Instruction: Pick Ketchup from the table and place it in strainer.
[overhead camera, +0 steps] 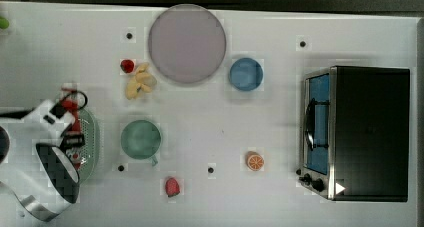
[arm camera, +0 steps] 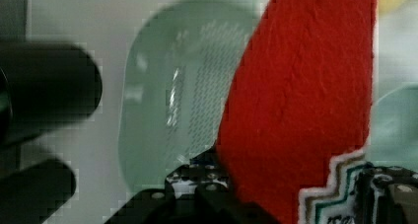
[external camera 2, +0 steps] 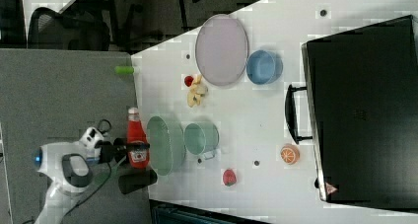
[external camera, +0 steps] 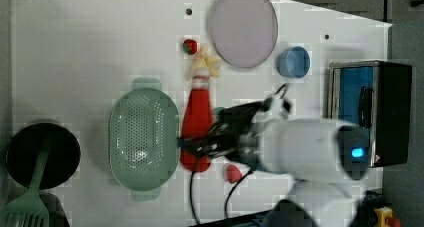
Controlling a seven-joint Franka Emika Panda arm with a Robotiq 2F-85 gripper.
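We see the end effector (external camera: pixel 202 146) pinching the ketchup (external camera: pixel 196 122), a tall red squeeze bottle with a white collar and cap, low on its body, one finger on each side of the label zone. In the right view the bottle (external camera 2: pixel 136 141) is held on its side and appears lifted clear of the bench (external camera 2: pixel 256 125), its long axis roughly level. The relation that matters is sideways: the strainer (external camera: pixel 143 138), a pale mint-green oval plastic basket with a perforated bottom, lies just beside the held bottle, on the far side of it from the arm's wrist, its long axis roughly parallel to the bottle as the left view shows them. In the top view the end effector (overhead camera: pixel 74 132) hangs over the near rim of the basket (overhead camera: pixel 92 132), so we judge a short carry outward, away from the wrist, and then a release would put the bottle inside. In the wrist view the red body (arm camera: pixel 300 95) is close, with the strainer's holes (arm camera: pixel 197 86) beyond it. A white-edged label (arm camera: pixel 340 184) with green zigzag trim is on the bottle; its writing we cannot read.
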